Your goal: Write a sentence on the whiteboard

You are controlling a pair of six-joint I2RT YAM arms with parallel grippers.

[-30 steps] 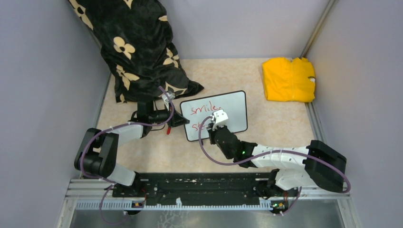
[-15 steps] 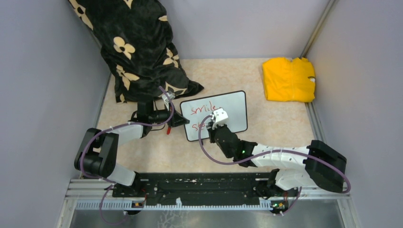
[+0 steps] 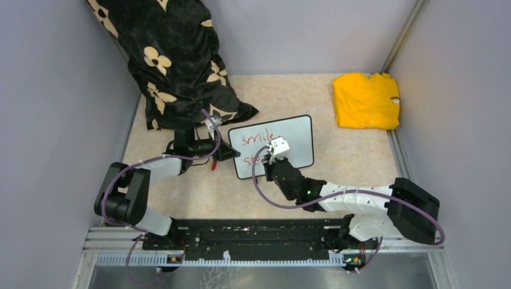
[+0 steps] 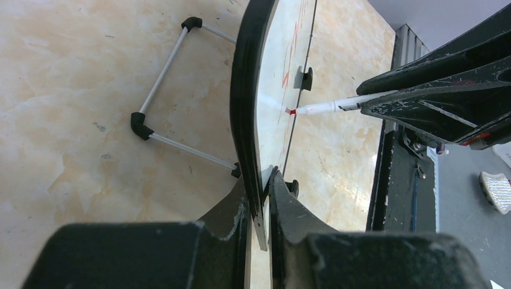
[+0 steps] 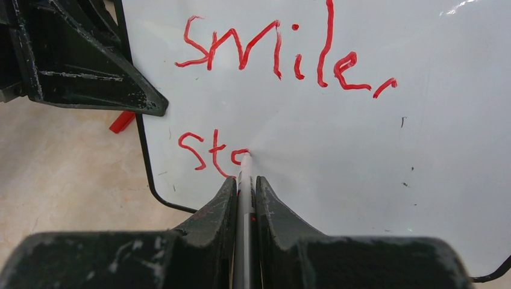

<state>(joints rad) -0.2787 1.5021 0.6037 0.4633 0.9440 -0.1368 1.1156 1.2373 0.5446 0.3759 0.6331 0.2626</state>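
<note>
The whiteboard (image 3: 296, 139) lies tilted on the table, and my left gripper (image 3: 231, 153) is shut on the black frame of its left edge (image 4: 243, 78). In the left wrist view the jaws (image 4: 260, 180) pinch that frame. The sentence in red reads "smile," (image 5: 283, 54) on the upper line. Below it stand "st" (image 5: 205, 150) and the start of another letter. My right gripper (image 5: 245, 180) is shut on a thin marker (image 5: 244, 165), whose red tip touches the board at that last stroke. The marker (image 4: 328, 106) also shows side-on from the left wrist.
A black cloth with pale flowers (image 3: 175, 60) hangs at the back left, close behind my left gripper. A folded yellow cloth (image 3: 366, 99) lies at the back right. A small red piece (image 3: 213, 165) lies beside the board. The board's wire stand (image 4: 175, 99) sits under it.
Hardly anything: my right wrist has shifted very slightly over the lower line of writing. The left gripper and the board have stayed where they were.
</note>
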